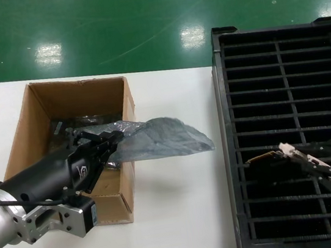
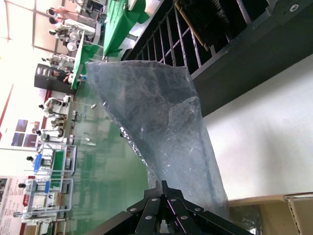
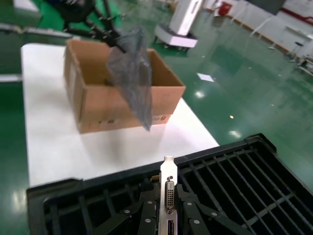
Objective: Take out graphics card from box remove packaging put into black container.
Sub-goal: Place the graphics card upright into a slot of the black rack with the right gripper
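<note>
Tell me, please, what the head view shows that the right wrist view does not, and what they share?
Only the head view shows the left arm's body, the right gripper from outside over the black tray, and more bagged items lying inside the box.

Only the right wrist view shows the card end-on, with its silver bracket and ports clamped between the right fingers, and the factory floor beyond the table.

Both show the box, the empty bag held up by the left gripper, the white table and the tray.
</note>
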`<act>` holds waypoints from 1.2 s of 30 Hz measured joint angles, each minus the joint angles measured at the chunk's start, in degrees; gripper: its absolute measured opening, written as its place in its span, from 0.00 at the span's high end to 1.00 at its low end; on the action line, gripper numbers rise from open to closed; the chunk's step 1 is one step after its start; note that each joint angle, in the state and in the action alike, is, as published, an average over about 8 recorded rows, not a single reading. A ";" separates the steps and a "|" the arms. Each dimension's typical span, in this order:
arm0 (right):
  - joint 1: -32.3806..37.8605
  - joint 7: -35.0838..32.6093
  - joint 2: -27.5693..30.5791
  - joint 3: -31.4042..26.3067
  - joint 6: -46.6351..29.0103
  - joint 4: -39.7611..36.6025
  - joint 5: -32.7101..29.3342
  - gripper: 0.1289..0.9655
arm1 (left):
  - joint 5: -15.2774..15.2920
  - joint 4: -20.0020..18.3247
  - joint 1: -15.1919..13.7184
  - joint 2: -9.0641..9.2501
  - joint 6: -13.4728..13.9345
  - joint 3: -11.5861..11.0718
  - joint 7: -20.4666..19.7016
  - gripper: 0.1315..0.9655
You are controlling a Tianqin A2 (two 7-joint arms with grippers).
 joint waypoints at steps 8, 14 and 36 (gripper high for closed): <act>0.61 -5.45 2.48 1.83 -1.69 1.26 2.98 0.93 | 0.00 0.00 0.00 0.00 0.00 0.00 0.00 0.99; 0.70 -10.94 3.48 3.16 -2.12 2.12 6.23 0.93 | 0.00 0.00 0.00 0.00 0.00 0.00 0.00 0.99; 10.28 -11.30 3.13 -4.27 -12.70 -0.33 3.35 0.93 | 0.00 0.00 0.00 0.00 0.00 0.00 0.00 0.99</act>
